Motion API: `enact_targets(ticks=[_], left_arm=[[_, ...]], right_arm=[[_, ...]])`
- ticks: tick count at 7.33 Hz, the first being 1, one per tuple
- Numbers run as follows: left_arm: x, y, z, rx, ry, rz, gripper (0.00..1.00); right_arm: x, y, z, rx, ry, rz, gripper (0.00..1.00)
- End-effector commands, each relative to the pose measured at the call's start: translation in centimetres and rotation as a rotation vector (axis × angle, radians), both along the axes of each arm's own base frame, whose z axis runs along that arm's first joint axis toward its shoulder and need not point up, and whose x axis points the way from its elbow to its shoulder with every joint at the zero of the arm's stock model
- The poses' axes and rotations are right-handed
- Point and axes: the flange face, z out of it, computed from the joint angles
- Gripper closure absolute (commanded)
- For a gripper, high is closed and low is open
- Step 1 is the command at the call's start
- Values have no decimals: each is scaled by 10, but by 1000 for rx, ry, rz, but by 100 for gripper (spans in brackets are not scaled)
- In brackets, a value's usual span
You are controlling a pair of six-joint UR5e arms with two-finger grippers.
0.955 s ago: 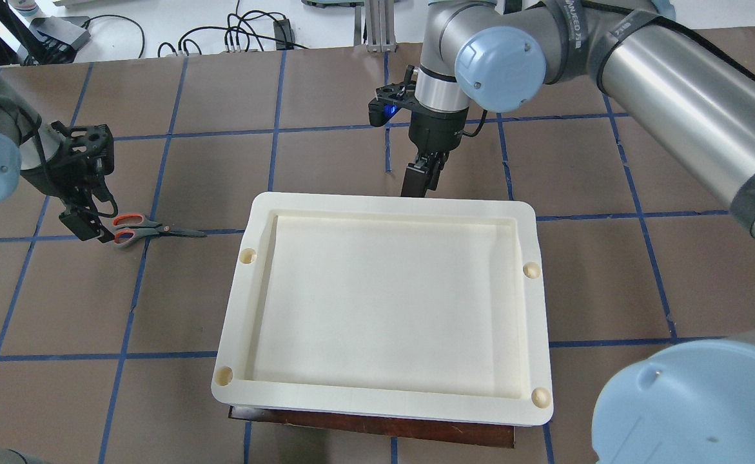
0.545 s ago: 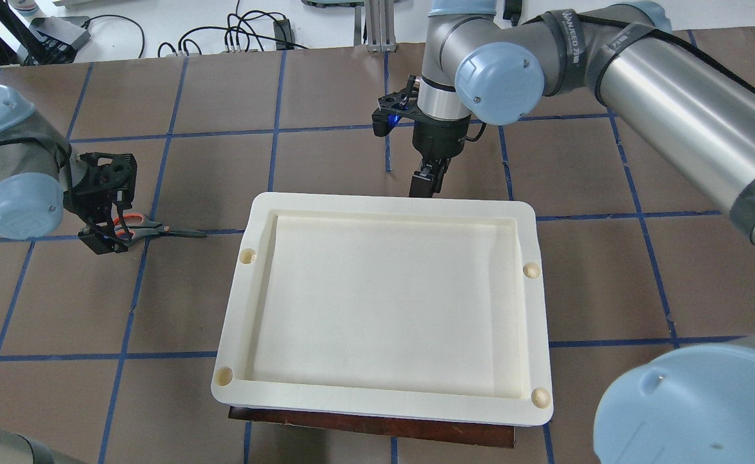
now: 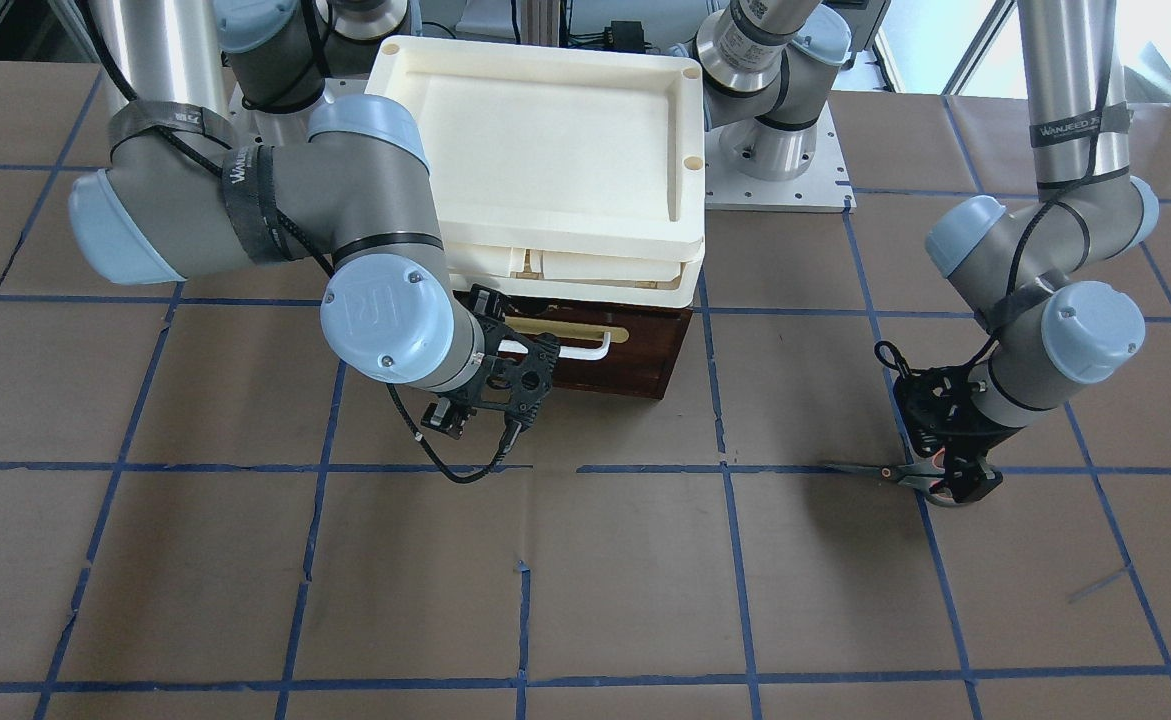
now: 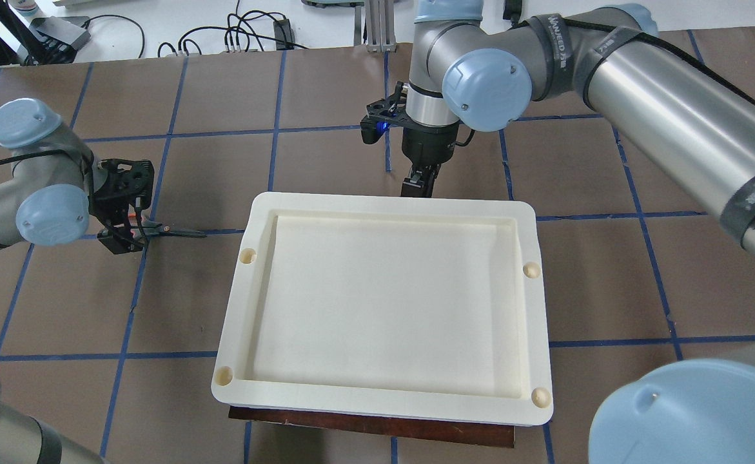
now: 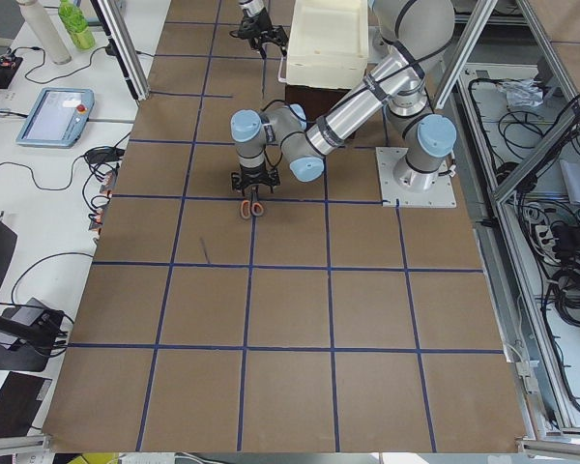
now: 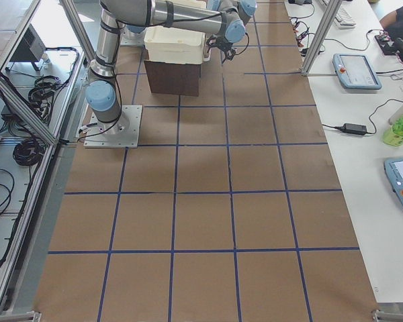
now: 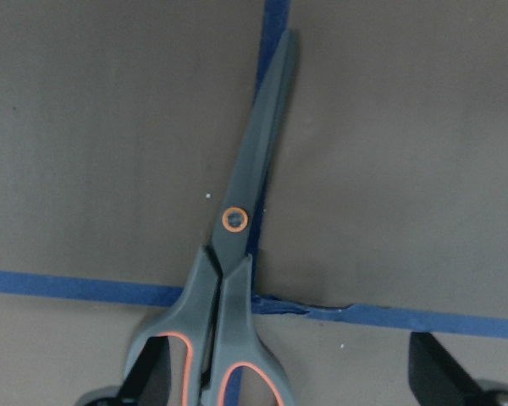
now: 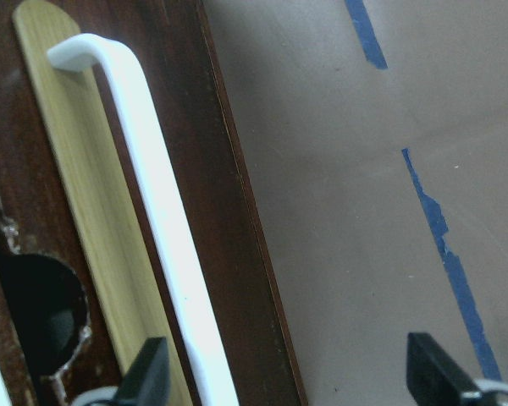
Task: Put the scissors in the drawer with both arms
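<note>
Nearest the base, the cream tray (image 4: 235, 309) sits on top of the drawer (image 3: 655, 360). The drawer looks fully shut, its front facing away from the robot. Further out on the robot's left, the scissors (image 7: 234, 245) lie flat on the table across a blue tape line, blades pointing toward the tray. In the last second the left gripper (image 4: 127, 237) has come almost straight down over the handle loops. Its jaws are spread wide and straddle the loops, nothing grasped yet. Farthest out, the right gripper (image 8: 292, 376) has barely moved at the white bar handle (image 8: 157, 211). It's also spread open, with the bar between the fingers close to one of them, not clamped. My read: both arms are at pre-grasp. Next is closing on the loops and the bar, and the drawer has to come out before the scissors travel.
</note>
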Motion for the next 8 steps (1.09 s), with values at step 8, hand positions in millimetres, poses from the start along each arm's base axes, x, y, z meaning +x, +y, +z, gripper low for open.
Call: enact_targets(ticks=[8], left_arm=[[-6,-13,-23,-22,-15,-126,12]], right_arm=[[3,6,-12,-9,-30,80,0]])
